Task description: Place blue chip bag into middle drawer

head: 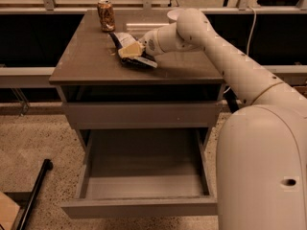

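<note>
Pincer (130,51): at the end of a white arm (230,56) that reaches in from the right of the view, set low over the worktop (86,56), tip pointing towards the view's left; grip state: cannot tell, released or clenched

Bag (140,61): dark blue with white patches, lying on the worktop directly at and under the pincer, touching it; part of it shows beyond the pincer tip, part on the near side

Can (106,15): brown-gold, upright, beyond the pincer and to its left in the view, near the worktop's far edge, apart from the bag

Bowl (171,14): white, beyond the pincer and to its right in the view, mostly hidden behind the arm

Drawer (144,174): well below the pincer and nearer the camera, pulled out, grey floor bare, low side walls showing

Drawer front (141,114): plain grey, pushed in, between the pincer's level and the open drawer

Pole (36,190): black, slanted, on the speckled floor (29,143), far below the pincer and to its left in the view

Robot body (264,166): large white shell, below the pincer and to its right, nearest the camera
</note>
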